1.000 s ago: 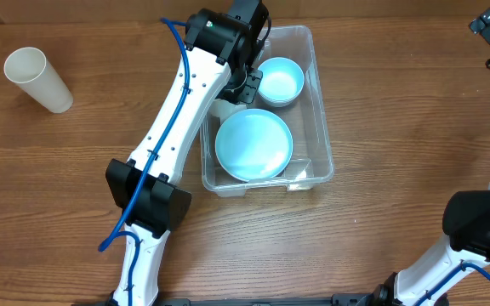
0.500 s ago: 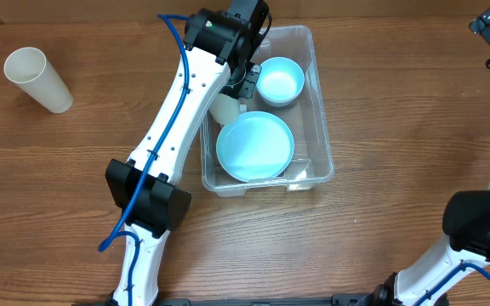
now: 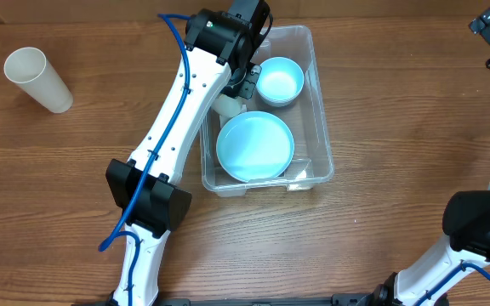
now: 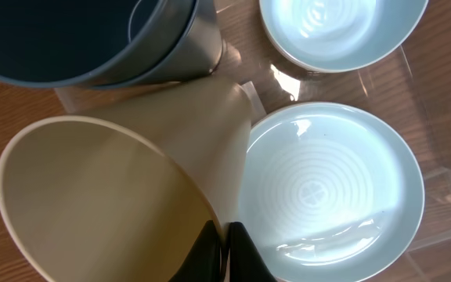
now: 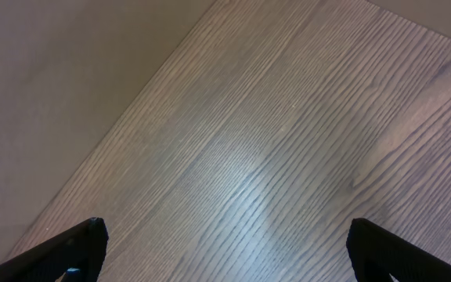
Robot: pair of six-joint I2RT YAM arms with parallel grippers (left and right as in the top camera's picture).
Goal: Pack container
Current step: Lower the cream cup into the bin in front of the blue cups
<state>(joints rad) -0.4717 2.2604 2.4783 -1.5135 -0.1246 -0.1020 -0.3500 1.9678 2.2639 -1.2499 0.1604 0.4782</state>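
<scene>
Two small changes since a second ago, overhead: the round pale-blue plate (image 3: pixel 255 146) has shifted slightly right and toward the near end, and more of the cream paper cup (image 3: pixel 228 108) now shows beside the left arm. The left gripper has moved slightly in the last half second.

The large clear plastic rectangular container (image 3: pixel 320 93) sits mid-table on the brown wood-grain table (image 3: pixel 398 127), with the left arm reaching over its far-left corner. The plate lies flat in its near half. It's glossy, with concentric rings moulded into the face. The round pale-blue bowl (image 3: pixel 279 82) is in the far half, smooth and shiny.

The left gripper (image 4: pixel 224 247) has its fingers pressed together, pinching the matte, tapered cream cup by the rim wall. The cup is tilted, mouth toward the camera, at the container's left wall. I can't tell if it's fully inside. A dark blue-grey round cup (image 4: pixel 92 39) sits just beside its base.

The right gripper (image 5: pixel 225 235) has its fingers spread wide over bare wood, well apart from the container.

A second cream paper cup (image 3: pixel 39 78) is far left on the table. I can't tell whether it's upright or lying down.
</scene>
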